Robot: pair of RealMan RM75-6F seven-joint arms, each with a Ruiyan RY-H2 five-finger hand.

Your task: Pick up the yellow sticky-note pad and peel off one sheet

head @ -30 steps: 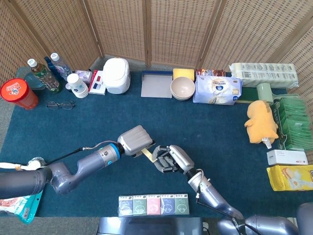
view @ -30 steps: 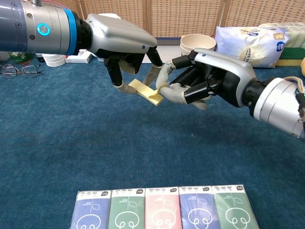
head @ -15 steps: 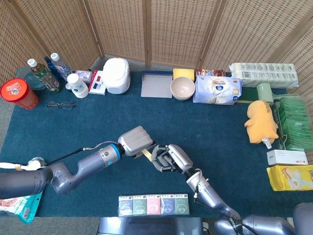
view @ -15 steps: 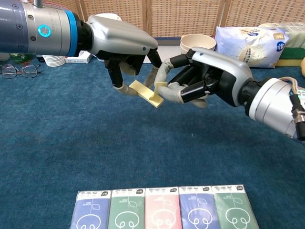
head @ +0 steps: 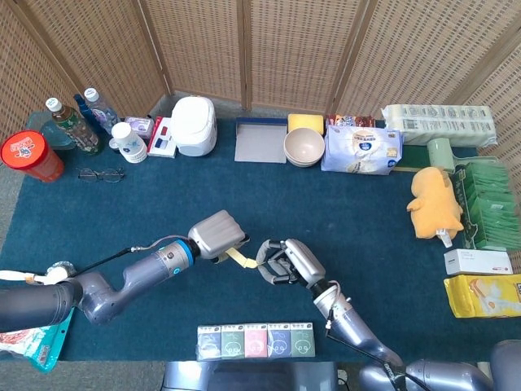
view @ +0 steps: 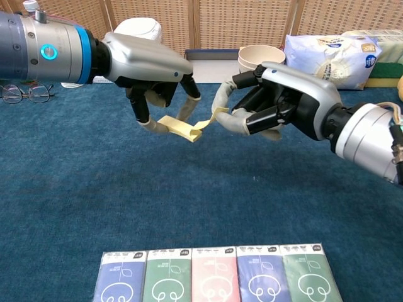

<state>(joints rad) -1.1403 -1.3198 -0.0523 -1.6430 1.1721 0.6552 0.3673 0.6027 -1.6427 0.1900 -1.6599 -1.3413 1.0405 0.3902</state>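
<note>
above the blue mat, the left hand [view: 157, 94] holds the yellow pad [view: 178, 128] while the right hand [view: 261, 104] pinches one sheet [view: 206, 121]. a slow, steady pull away from the pad should free it without tearing.

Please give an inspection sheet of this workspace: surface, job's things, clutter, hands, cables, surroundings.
Surface: blue carpet-covered table.
Job's things: yellow sticky-note pad held above the table; one sheet partly peeled, not yet free.
Clutter: row of tissue packs at the near edge; bowls, rice cooker, bottles, glasses along the back.
Hands: left hand holds the pad; right hand pinches the sheet.
Cables: thin cable along the left arm.
Surroundings: wicker screen behind.
</note>
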